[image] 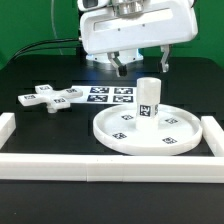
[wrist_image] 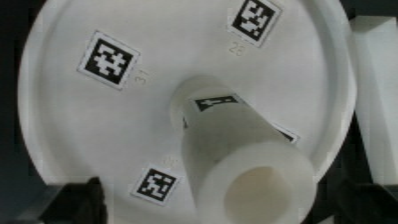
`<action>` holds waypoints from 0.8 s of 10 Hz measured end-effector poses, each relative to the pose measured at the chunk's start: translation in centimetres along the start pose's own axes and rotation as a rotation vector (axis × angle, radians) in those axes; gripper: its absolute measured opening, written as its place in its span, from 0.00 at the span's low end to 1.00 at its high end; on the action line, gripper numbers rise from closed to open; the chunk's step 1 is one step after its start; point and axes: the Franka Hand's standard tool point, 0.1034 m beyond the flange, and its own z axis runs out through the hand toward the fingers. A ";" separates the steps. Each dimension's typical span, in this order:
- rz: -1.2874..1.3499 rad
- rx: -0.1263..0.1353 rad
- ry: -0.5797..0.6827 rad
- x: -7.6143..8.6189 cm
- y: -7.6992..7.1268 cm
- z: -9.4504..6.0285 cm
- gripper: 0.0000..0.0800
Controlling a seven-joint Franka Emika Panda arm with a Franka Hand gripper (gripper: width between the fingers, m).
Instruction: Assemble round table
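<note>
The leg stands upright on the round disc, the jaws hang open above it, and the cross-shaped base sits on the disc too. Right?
No: the cross-shaped base lies off the disc, on the table beside the marker board, as the exterior view shows. The leg stands upright on the disc, with the jaws open above it.
</note>
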 end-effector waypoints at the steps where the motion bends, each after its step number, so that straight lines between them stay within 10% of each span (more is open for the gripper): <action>1: -0.175 -0.023 0.010 0.1 0.1 0.3 0.81; 8: -0.477 -0.049 -0.009 2.3 3.9 -1.5 0.81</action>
